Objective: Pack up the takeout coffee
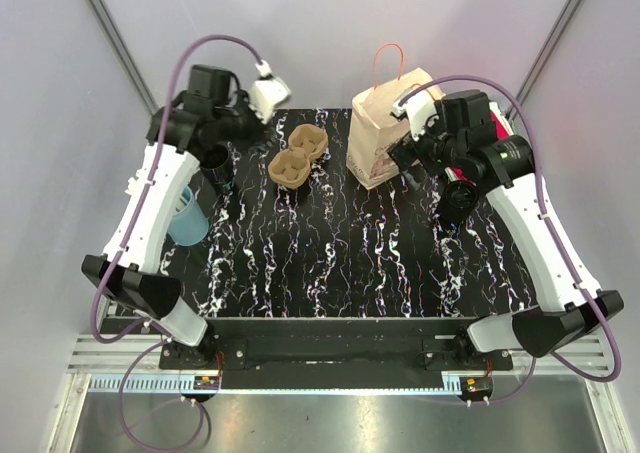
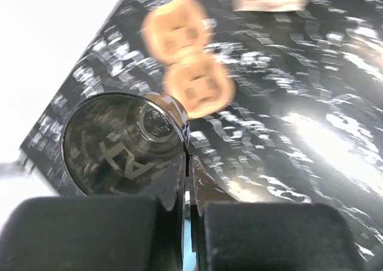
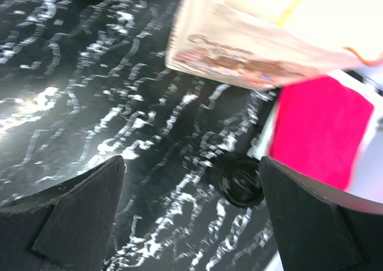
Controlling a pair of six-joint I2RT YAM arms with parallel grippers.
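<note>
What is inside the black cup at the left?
The cup looks empty, a mark on its shiny bottom. The left end effector, shut on the rim, hides the near wall.

This is a robotics lab test cell: plain pale grey enclosure walls (image 1: 60,93) and slanted metal frame struts (image 1: 115,33) close in a small black, white-veined marble-patterned counter (image 1: 340,263). A white-and-black left robot arm (image 1: 150,203) and a matching right robot arm (image 1: 545,233) are bolted to a slotted aluminium base rail (image 1: 330,381) at its near edge, with exposed purple cables (image 1: 215,43) looping above them. A brown paper takeout bag (image 1: 385,133) stands on the counter.
</note>
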